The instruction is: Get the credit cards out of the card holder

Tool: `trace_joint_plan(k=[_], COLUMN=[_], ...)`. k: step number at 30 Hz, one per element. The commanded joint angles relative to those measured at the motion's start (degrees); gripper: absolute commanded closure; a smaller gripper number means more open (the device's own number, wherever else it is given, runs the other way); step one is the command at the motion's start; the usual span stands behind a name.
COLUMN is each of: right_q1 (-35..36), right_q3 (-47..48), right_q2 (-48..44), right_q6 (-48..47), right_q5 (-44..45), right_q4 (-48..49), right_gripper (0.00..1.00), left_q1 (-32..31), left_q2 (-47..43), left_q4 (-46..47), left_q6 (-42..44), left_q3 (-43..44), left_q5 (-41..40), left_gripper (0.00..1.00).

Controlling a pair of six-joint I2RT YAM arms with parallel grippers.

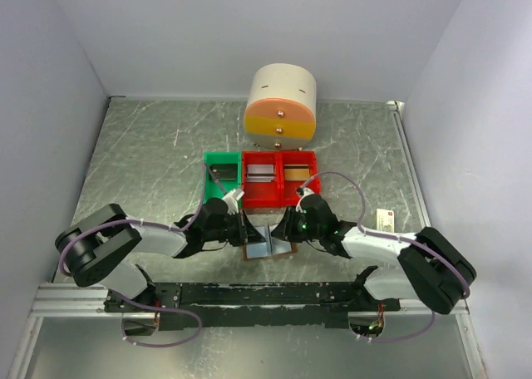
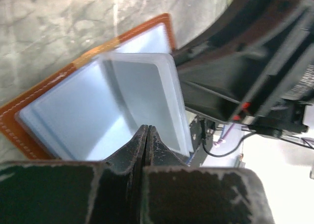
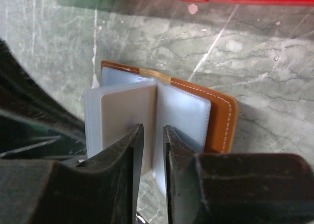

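Note:
The brown card holder [image 1: 268,246] lies open on the table between my two grippers. In the right wrist view its brown border [image 3: 221,116] frames pale blue-grey panels, and a clear sleeve stands up from the spine with a pale grey credit card [image 3: 125,118] inside. My left gripper [image 1: 243,228] is shut, its tips [image 2: 147,128] at the near edge of the raised sleeve [image 2: 142,91], seemingly pinching it. My right gripper [image 1: 288,228] is narrowly open [image 3: 152,135], its fingers astride the sleeve's edge near the spine.
A green bin [image 1: 221,175] and two red bins [image 1: 278,184] stand just behind the holder; the red ones hold flat items. A round cream and orange drawer unit [image 1: 281,103] stands further back. A cream box with a red mark [image 1: 386,219] lies at the right.

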Motion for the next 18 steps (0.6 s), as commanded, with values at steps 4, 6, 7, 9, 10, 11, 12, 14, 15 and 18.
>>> trace_joint_plan(k=[4,6,7,9,10,11,12,14,15,18], right_q1=[-0.4,-0.4,-0.5,-0.4,-0.4,-0.4,-0.4,0.2,0.9,3.8], right_q3=[2.5,3.2,3.3,3.3,3.1,2.9,3.0,3.7,4.5,7.5], right_q2=[-6.5,-8.0,-8.7,-9.7,-9.9,-9.8,-9.5,-8.1,-7.2,-4.1], right_q6=[-2.2,-2.6,-2.9,-3.2,-3.2,-3.2,-3.2,-3.7,-4.2,-5.4], right_q5=[3.4,4.7,4.6,1.9,0.4,-1.7,-3.5,-6.0,-6.1,-2.0], right_q4=[-8.1,-10.7,-10.9,-10.0,-8.8,-7.6,-6.3,-5.2,-5.5,-8.6], right_gripper=[0.69,0.68,0.67,0.65,0.64,0.62,0.61,0.59,0.57,0.48], left_q1=[-0.8,-1.0,-1.1,-1.3,-1.3,-1.4,-1.5,-1.7,-1.8,-2.0], left_q2=[-2.3,-2.6,-2.8,-2.8,-2.6,-2.3,-2.1,-1.7,-1.6,-1.4], left_q4=[-13.2,-14.6,-14.5,-14.4,-14.6,-14.7,-14.7,-14.4,-14.1,-13.2], left_q6=[5.8,6.5,6.6,6.7,6.9,6.9,6.9,6.7,6.7,6.3], left_q3=[2.4,2.7,2.7,2.9,3.1,3.4,3.6,3.9,3.9,4.0], left_q5=[-7.4,-8.2,-8.2,-8.1,-8.0,-8.1,-8.0,-7.8,-7.7,-7.1], left_gripper=[0.93,0.93,0.93,0.93,0.93,0.93,0.93,0.93,0.93,0.93])
